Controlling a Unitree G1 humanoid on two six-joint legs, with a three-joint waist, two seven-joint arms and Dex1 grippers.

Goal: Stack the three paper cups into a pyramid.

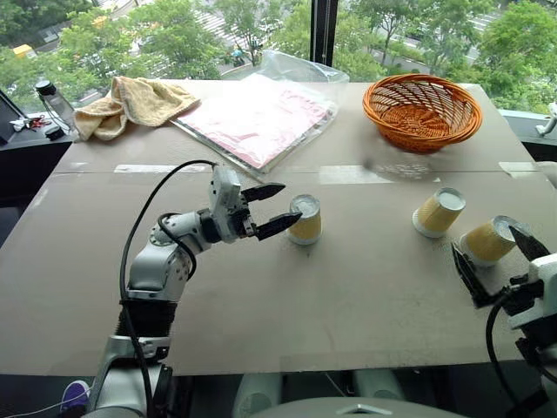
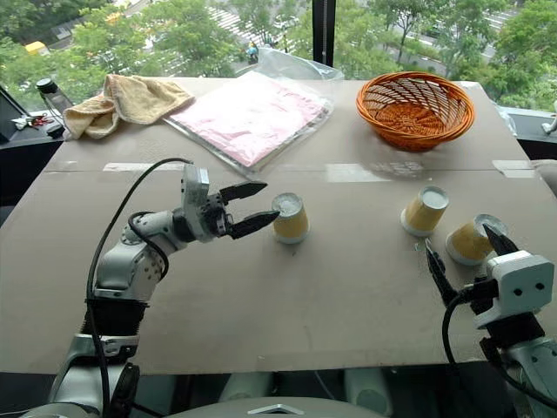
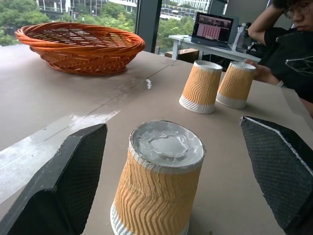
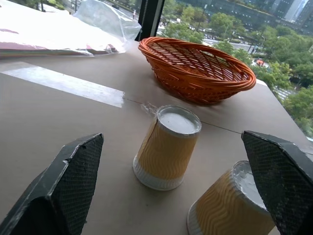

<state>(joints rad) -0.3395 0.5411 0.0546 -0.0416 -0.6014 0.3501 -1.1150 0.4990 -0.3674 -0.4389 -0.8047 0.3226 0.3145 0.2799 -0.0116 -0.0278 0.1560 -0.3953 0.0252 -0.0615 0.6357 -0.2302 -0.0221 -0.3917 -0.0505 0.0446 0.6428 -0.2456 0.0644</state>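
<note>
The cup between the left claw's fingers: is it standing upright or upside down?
Upside down. The cup rests on its wide rim, its narrow white base facing up, between the open left claw.

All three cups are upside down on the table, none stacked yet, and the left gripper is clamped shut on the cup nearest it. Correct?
Not quite: the left gripper is open, not clamped. The left wrist view shows both fingers standing clear of that cup. The rest holds: the other two cups are also upside down on the table, nothing stacked.

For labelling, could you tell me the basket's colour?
Orange; the basket shows best in the right wrist view.
</note>
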